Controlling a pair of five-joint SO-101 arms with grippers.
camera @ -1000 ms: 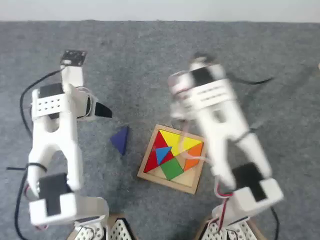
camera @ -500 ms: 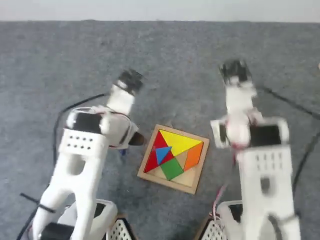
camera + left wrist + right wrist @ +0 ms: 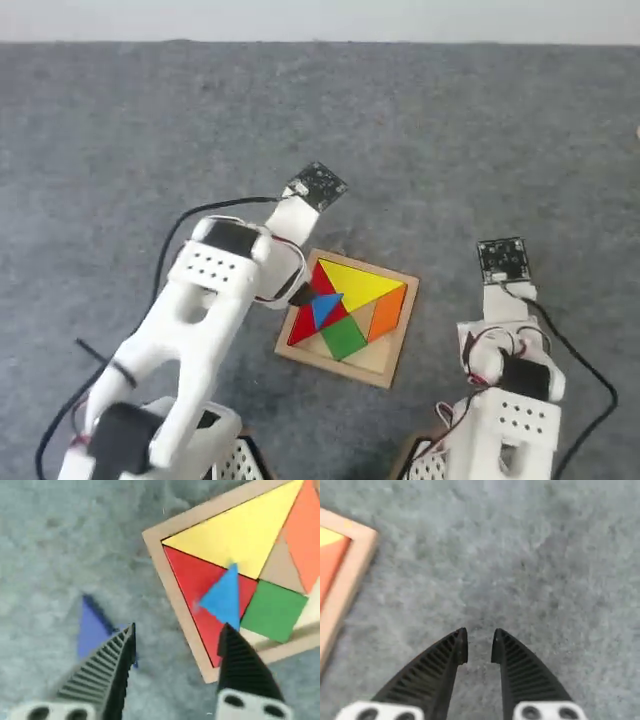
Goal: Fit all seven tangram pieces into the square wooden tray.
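The square wooden tray (image 3: 338,367) lies mid-table with a yellow triangle (image 3: 360,283), a red triangle (image 3: 305,320), a green square (image 3: 343,338) and an orange piece (image 3: 387,312) in it. A small light blue triangle (image 3: 222,600) lies loose on top of the red one. A dark blue triangle (image 3: 92,630) rests on the carpet just outside the tray's rim (image 3: 165,580). My left gripper (image 3: 177,630) hangs open above that rim, one finger over the dark blue triangle. My right gripper (image 3: 479,642) sits over bare carpet beside the tray's corner (image 3: 345,575), fingers nearly together, holding nothing.
Grey carpet covers the whole table. Bare wood shows in the tray (image 3: 368,352) along its near side and between the green and orange pieces. The arms' bases stand at the front edge.
My left arm has swung from the far left over to the tray's left edge, covering the dark blue triangle in the high view. My right arm has drawn back from the tray to the front right.
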